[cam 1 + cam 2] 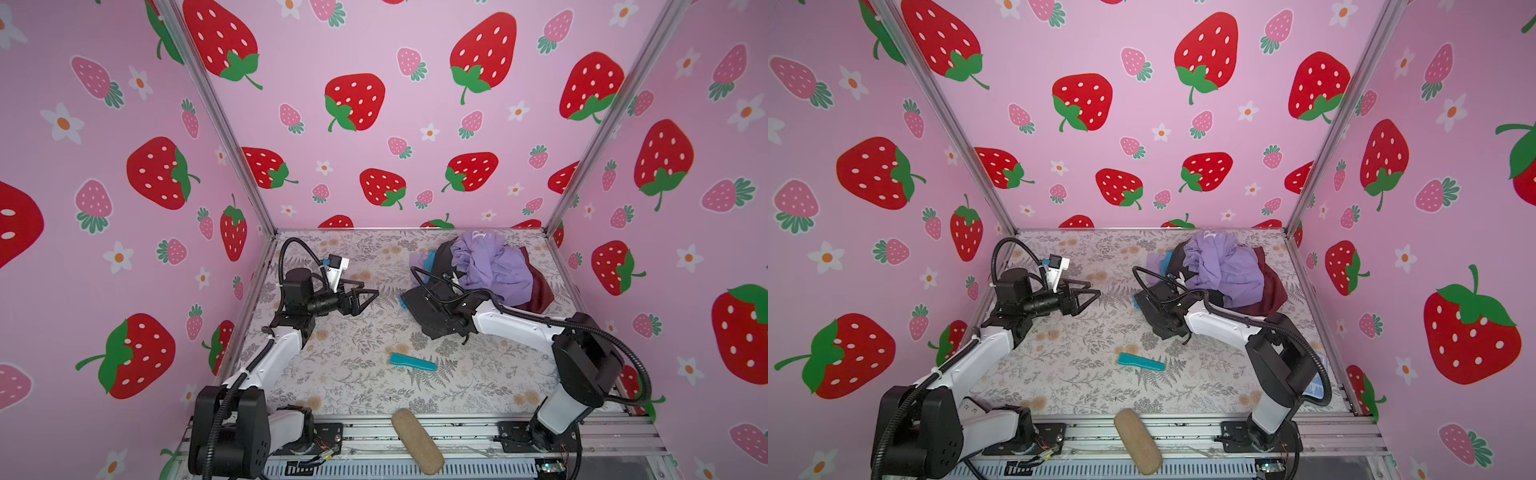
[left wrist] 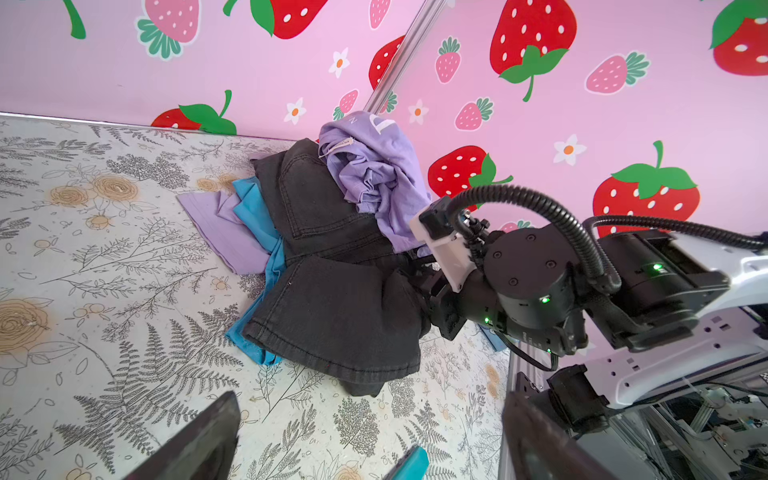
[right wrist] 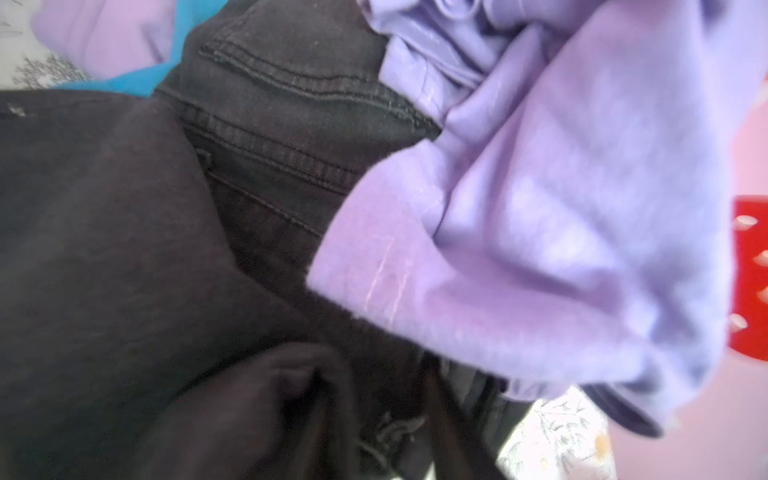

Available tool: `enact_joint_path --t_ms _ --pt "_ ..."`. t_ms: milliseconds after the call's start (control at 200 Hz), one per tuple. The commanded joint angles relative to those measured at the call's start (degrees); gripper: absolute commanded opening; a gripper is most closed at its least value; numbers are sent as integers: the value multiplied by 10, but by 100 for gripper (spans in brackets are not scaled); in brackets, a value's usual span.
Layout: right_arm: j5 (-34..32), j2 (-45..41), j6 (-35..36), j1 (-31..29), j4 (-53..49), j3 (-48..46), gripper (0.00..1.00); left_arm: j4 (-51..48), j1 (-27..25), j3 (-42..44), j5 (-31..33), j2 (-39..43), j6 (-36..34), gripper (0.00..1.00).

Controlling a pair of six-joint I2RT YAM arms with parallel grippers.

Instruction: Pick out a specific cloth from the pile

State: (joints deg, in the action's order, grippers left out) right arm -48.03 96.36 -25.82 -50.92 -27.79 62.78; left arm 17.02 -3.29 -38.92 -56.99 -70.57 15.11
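The right gripper [image 2: 419, 297] has its fingers buried in the black trousers [image 2: 332, 316], so no telling their gap. Right wrist view's partly blurred up close. Maroon garment [image 1: 542, 291] mostly hides under the lavender shirt [image 1: 490, 266].

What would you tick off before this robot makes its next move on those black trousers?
1. Black trousers located: ok, spilling forward out of the pile.
2. Right claw gripping them: cannot tell, jaws buried in dark fabric.
3. Lavender shirt off the trousers: not ok, it drapes over them.
4. Left claw out of the way: ok, open, apart from the pile.
5. Teal strip clear: ok, lying apart.
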Motion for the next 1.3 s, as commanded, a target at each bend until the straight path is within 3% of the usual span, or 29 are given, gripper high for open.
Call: enact_joint_path --t_ms 0,130,240,505,635,795,1291 --pt "-51 1 -22 -17 -31 15 59 17 -3 2 -3 -3 3 99" --pt "-62 -10 -36 -29 -35 14 71 18 -3 1 -5 -8 3 99" --pt "-53 -16 -41 -31 -36 11 100 19 -5 0 -8 -11 4 99" --pt "-15 -22 -38 -30 10 -14 100 19 -5 0 -8 -12 4 99" --pt "-56 -10 -99 -31 -52 13 100 19 -6 -4 -11 -17 4 99" --pt "-96 -17 -109 -54 -71 22 100 23 -6 -6 -17 -25 7 99" --pt "-99 -15 -159 -44 -95 6 100 23 -8 -3 -18 -26 5 99"
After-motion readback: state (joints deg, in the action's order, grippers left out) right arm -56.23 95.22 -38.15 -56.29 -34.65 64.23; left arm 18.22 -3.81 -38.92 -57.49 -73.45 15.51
